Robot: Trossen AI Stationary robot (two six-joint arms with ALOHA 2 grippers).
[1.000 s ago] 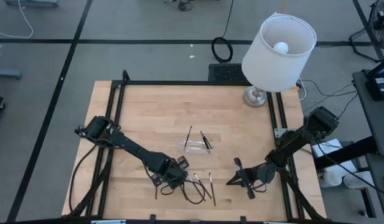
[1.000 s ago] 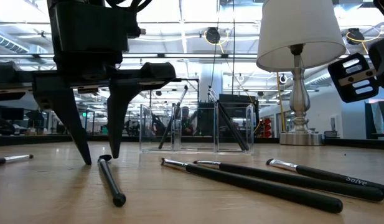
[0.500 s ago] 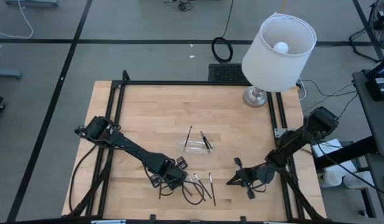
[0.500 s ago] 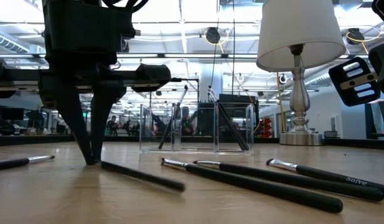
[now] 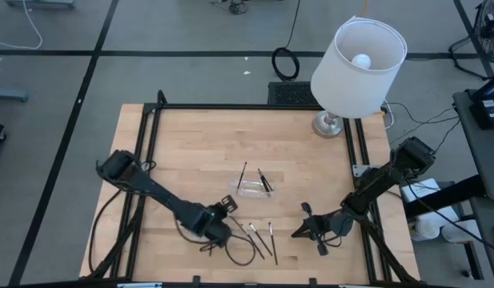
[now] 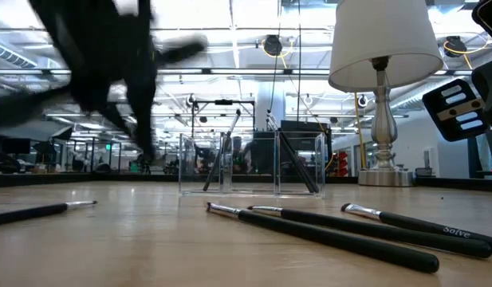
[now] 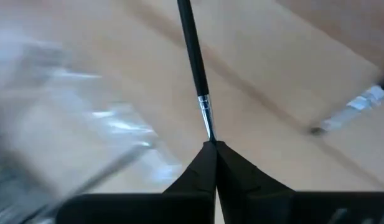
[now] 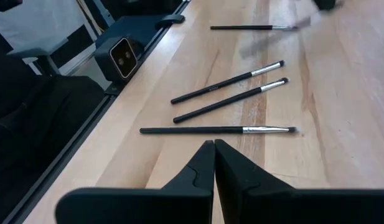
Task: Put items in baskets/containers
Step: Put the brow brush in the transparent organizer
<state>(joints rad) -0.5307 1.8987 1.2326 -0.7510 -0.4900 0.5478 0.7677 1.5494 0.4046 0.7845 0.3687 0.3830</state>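
Since the earlier frames we note the left gripper (image 7: 213,144) has closed on one stick (image 7: 193,59) by its silvery tip and lifted it off the table (image 5: 190,152), with the shaft pointing away from the fingers. We judge this end-hold is meant to carry it to the clear tray (image 5: 253,188), just beyond in the middle of the table, which already holds two sticks. Three loose sticks (image 8: 232,102) lie before the right gripper (image 8: 214,146), which waits near right, clamped on nothing.

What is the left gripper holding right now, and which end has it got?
The left gripper is shut on one thin dark stick, pinching the tip of its silvery end; the dark handle sticks out ahead. The right gripper is shut and holds nothing.
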